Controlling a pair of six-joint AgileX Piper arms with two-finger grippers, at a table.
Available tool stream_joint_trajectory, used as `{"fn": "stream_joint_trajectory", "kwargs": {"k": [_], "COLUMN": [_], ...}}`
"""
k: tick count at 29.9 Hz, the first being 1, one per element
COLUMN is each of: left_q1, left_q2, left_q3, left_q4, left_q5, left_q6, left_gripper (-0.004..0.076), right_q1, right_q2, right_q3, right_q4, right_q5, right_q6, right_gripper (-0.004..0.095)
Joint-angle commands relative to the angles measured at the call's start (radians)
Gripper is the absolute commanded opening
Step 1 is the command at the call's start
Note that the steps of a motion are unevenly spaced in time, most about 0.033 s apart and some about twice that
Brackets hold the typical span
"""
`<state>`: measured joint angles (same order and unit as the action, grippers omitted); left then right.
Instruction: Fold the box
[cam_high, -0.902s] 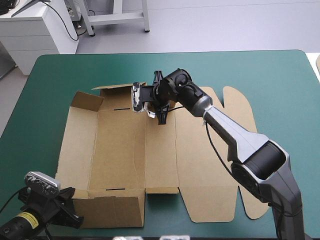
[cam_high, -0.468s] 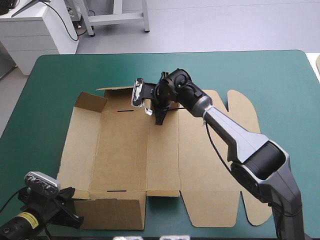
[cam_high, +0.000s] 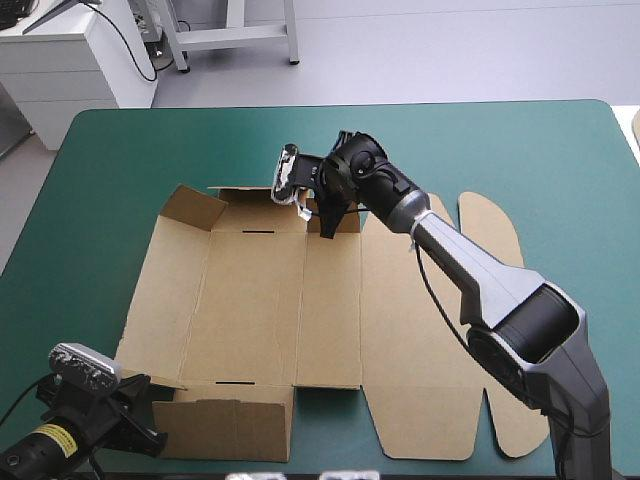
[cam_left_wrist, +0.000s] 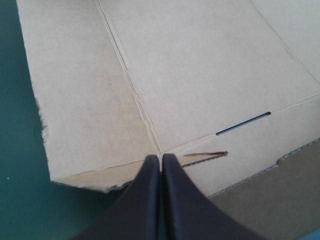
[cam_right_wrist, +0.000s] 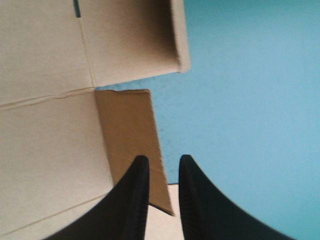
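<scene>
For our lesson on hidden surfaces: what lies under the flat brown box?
The box rests on the table's teal-green cover, which shows around its edges and in the notch at its near edge. The area directly beneath the board is covered, so anything there cannot be seen.

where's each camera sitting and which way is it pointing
High: above and behind, facing down at the table and box; left tool and right tool show.
Left wrist: above the left tool, shut, facing the box's near corner.
Right wrist: above the right tool, facing the box's far edge.
Shared: the box.
</scene>
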<state>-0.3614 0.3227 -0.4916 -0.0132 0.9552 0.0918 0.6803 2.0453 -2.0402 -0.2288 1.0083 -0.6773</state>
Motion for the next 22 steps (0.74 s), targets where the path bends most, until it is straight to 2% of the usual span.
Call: {"fn": "stream_joint_trajectory", "kwargs": {"k": [1,3,6,9,14,22], "left_q1": [-0.002,-0.002,-0.002,-0.002,-0.002,-0.002], "left_q2": [0.009,0.009,0.009,0.009,0.009,0.009], "left_q3": [-0.022,-0.022,-0.022,-0.022,-0.022,-0.022], "left_q4": [-0.006,-0.006,-0.003,-0.003,0.002,0.002], "left_q5": [-0.056,-0.056,-0.056,-0.056,-0.056,-0.056], "left_q6": [-0.003,-0.003,-0.005,-0.005,-0.005,-0.013], "left_gripper": [-0.0008,-0.0008,-0.0008,-0.0008,-0.0008,-0.0008], "right_q1": [-0.021,-0.042,-0.107,-0.204,-0.387,-0.651], "right_q2": [-0.111,-0.136,-0.178,-0.218,-0.316,-0.564], "right_q3": [-0.033,-0.033,-0.033,-0.023,0.063,0.38], "right_q4": [-0.122,-0.165,-0.166,-0.092,0.127,0.229], "right_q5": [-0.026,0.002,0.078,0.158,0.206,0.227], "right_q6": [0.124,0.209,0.299,0.337,0.337,0.364], "right_gripper": [0.0065,-0.0023,-0.0015,-0.0015,-0.0015,-0.0015]}}
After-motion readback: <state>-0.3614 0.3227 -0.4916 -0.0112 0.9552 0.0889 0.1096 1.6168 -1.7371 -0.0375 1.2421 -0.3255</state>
